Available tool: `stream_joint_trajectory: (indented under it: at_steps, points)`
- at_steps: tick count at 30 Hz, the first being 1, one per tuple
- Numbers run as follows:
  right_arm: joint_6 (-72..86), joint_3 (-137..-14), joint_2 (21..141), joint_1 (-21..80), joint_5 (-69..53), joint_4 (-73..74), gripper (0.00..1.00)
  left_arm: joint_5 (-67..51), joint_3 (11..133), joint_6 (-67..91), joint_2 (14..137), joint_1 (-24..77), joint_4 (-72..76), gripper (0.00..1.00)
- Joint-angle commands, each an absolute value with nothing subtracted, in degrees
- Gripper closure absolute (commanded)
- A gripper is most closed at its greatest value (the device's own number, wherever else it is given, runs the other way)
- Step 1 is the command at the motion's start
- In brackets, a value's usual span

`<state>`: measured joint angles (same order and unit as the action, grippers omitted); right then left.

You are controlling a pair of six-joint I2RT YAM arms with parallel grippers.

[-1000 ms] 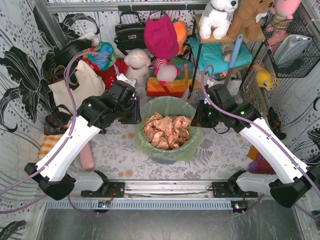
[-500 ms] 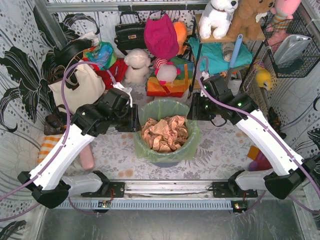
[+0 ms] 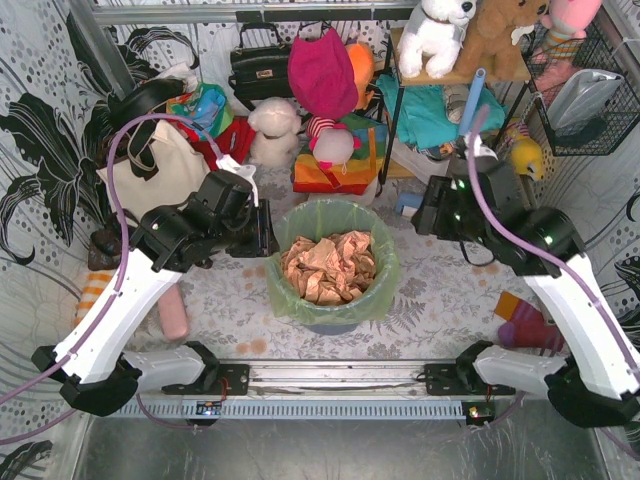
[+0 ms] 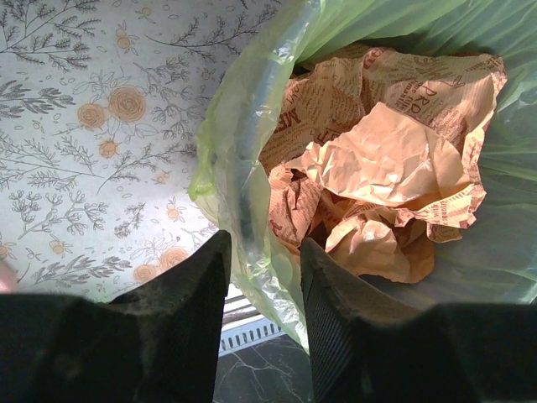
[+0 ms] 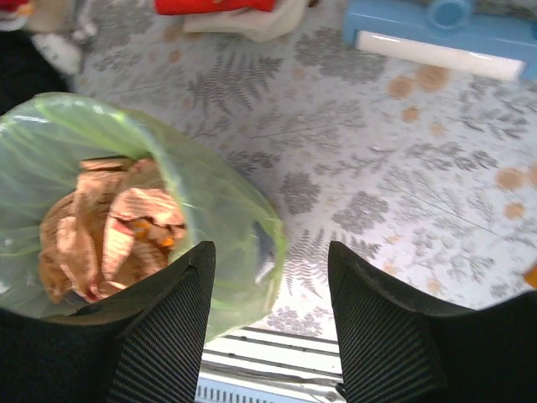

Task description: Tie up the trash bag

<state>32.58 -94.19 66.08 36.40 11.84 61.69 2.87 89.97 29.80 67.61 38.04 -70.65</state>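
The trash bag (image 3: 381, 290) sat at the middle of the table (image 3: 450, 300), between the 2 arms, lining a round bin (image 3: 330, 323) with its mouth folded outward over the rim and crumpled brown paper (image 3: 330, 265) heaped inside. The left tool (image 4: 263, 245) hung at the bag's left edge with its jaws part open, 1 finger outside the rim and 1 inside, the folded film lying in the gap but not pinched. The right tool (image 5: 270, 249) stood part open just beside the bag's right edge, over bare table, with nothing between its jaws. The film looked thin, soft and slick, so it would likely stretch, bunch and slide out of a loose pinch, and could tear if dragged against the bin's rim. The load was probably light, since paper weighs little, so the bag or even the bin could lift or shift under a pull. The best hold seemed to be the turned-over collar at opposite sides, gathered into several layers so each tool would close on a thick fold, not a single sheet. Whether enough slack remained above the paper for a knot could not be told.
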Motion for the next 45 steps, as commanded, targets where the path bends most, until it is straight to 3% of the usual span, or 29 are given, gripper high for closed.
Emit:
stream_joint_trajectory:
  at_steps: [1, 10, 20, 41, 45]
  points:
    - [36.44, -86.98, 60.41, 36.39, 21.53, 67.05, 0.44, 4.43, 90.13, 29.8, 66.83, 38.05, -70.8, 0.55]
    - [40.34, -57.88, 51.26, 35.86, 5.6, 47.97, 0.44, 3.11, 87.63, 29.88, 66.36, 38.05, -70.55, 0.74]
    - [47.52, -35.56, 45.72, 30.41, -16.13, 24.08, 0.44, 1.62, 87.33, 29.97, 66.17, 38.03, -70.84, 0.77]
    - [50.4, -23.4, 58.21, 29.77, -22.55, 7.11, 0.55, 0.38, 85.55, 30.77, 65.3, 38.07, -70.05, 0.77]
    - [50.62, -22.67, 58.47, 29.45, -22.51, 6.58, 0.67, 1.8, 85.8, 31.06, 64.83, 38.02, -70.58, 0.73]
